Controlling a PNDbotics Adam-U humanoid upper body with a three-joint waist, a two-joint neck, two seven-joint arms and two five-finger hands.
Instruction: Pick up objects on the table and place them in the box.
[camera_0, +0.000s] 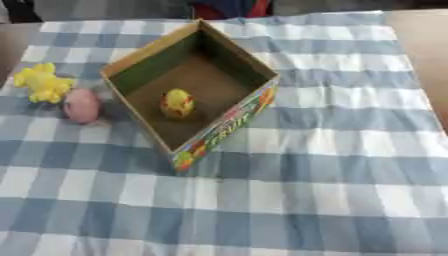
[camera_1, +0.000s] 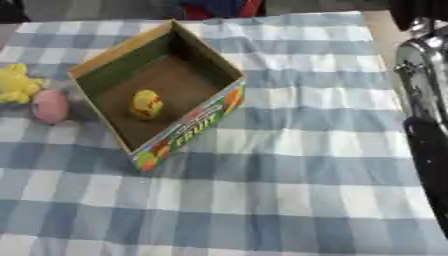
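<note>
Right arm (camera_1: 426, 90) only, silver and black, along the right edge of the right eye view; hand itself out of frame, so fingers impossible to judge; left hand out of both views. On the table, open cardboard box (camera_0: 234, 58), set cornerwise, brown inside, bright fruit print on its near outer wall. Inside, on the floor, near the front wall, one small yellow toy (camera_0: 177, 103) with red markings, upright. Outside, just left of the box, pink egg (camera_0: 81, 105) on the cloth, close to the box's left wall but apart from it. Further left and slightly back, yellow plush (camera_0: 41, 83), touching or nearly touching the egg; contact hard to tell. Beneath all, blue-and-white checked cloth (camera_0: 332, 165), lightly creased, spread over most of the table, wide bare stretch of it in front and to the right of the box. Brown tabletop (camera_0: 424, 50) visible past the cloth's far right edge. Arm well apart from the box and from both items on the left.
</note>
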